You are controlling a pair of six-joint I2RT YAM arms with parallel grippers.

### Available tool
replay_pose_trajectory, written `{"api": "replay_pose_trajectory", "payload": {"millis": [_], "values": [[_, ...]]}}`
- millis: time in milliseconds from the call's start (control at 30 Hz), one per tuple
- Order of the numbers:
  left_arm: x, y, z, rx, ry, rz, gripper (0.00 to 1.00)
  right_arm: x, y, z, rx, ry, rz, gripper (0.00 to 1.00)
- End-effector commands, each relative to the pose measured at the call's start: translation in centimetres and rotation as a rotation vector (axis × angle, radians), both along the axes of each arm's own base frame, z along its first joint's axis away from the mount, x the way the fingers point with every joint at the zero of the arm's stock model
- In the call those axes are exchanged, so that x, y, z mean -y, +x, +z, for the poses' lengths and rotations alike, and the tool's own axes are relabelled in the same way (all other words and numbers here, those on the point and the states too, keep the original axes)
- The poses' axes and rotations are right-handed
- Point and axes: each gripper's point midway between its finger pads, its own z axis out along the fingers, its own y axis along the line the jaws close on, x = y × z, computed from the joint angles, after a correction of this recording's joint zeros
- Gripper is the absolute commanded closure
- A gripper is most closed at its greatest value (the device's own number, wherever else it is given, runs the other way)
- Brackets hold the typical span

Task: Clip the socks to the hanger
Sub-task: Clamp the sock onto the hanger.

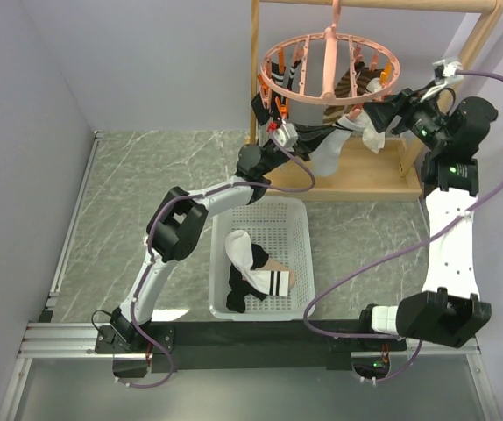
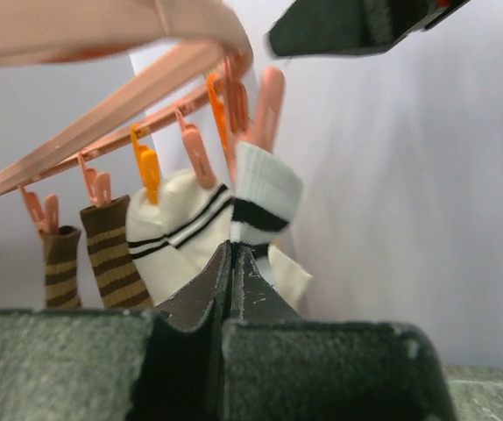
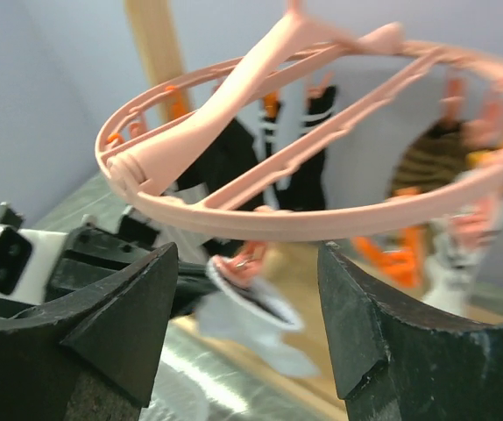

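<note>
The pink ring hanger [image 1: 330, 66] hangs from the wooden rack, with several socks clipped to its rim. My left gripper [image 1: 343, 133] reaches under the ring. In the left wrist view its jaws [image 2: 232, 253] are shut on the cuff of a white sock with black stripes [image 2: 265, 197], which sits at a pink clip [image 2: 267, 101]. My right gripper [image 1: 383, 112] is open beside the ring's near right rim. In the right wrist view its fingers [image 3: 247, 254] straddle the rim [image 3: 322, 224], with the white sock [image 3: 251, 307] and clip [image 3: 247, 263] beyond. More socks [image 1: 256, 267] lie in the basket.
A white plastic basket [image 1: 219, 254] stands on the marble table between the arms. The light wooden rack [image 1: 383, 180] stands at the back right. Brown striped socks [image 2: 116, 254] and another white striped sock [image 2: 173, 232] hang on neighbouring clips. Grey walls close the left side and the back.
</note>
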Motion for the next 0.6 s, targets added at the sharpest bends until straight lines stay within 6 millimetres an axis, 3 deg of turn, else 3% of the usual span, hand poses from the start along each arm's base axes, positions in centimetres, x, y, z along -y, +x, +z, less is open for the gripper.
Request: {"api": "replay_pose_trajectory", "payload": {"millis": [0,200,567], "values": [[-3.0,-1.4,5.8,0.062,-0.106,0.003,0.99,2.9,-0.9,2.8,0.114,-0.067,-0.179,0.28],[-4.2,-1.7,6.2,0.071,-0.107,-0.001,0.99,4.0,-0.8,2.3,0.147,-0.115,-0.237,0.28],[-6.2,-1.4,6.6,0.058,-0.108,0.006,0.99,4.1,0.8,-1.1,0.227,-0.299,-0.187,0.29]]}}
